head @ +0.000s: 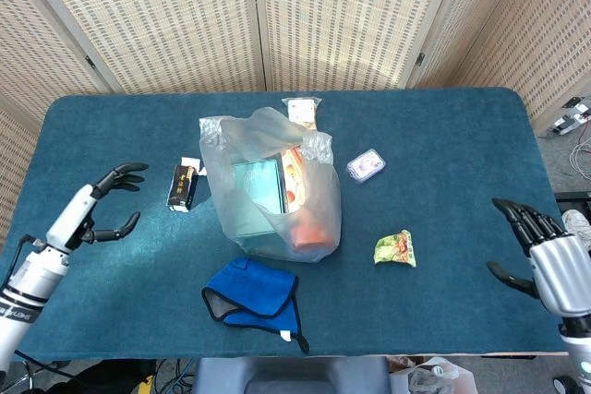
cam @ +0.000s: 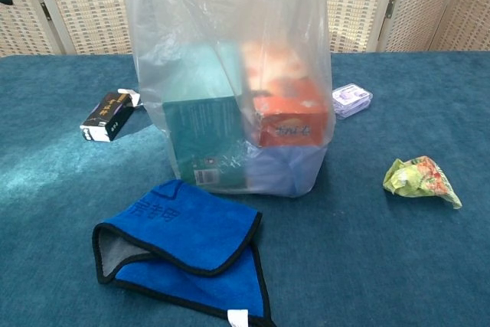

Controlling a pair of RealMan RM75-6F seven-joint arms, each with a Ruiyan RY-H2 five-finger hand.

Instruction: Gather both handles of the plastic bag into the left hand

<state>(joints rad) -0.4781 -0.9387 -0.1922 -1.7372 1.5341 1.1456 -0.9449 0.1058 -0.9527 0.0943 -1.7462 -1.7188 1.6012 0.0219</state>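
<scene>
A clear plastic bag (head: 273,193) stands upright mid-table with a teal box and an orange box inside; it fills the middle of the chest view (cam: 233,74). Its two handles stick up, one at the left (head: 211,128) and one at the right (head: 317,145). My left hand (head: 109,205) hovers over the table's left part, fingers apart and empty, well left of the bag. A dark fingertip of it shows at the top left corner of the chest view. My right hand (head: 545,256) is at the table's right edge, fingers spread and holding nothing.
A black carton (head: 183,187) lies between my left hand and the bag. A folded blue cloth (head: 252,295) is in front of the bag. A crumpled green wrapper (head: 395,248) and a small clear case (head: 366,165) lie to the right, a packet (head: 301,110) behind.
</scene>
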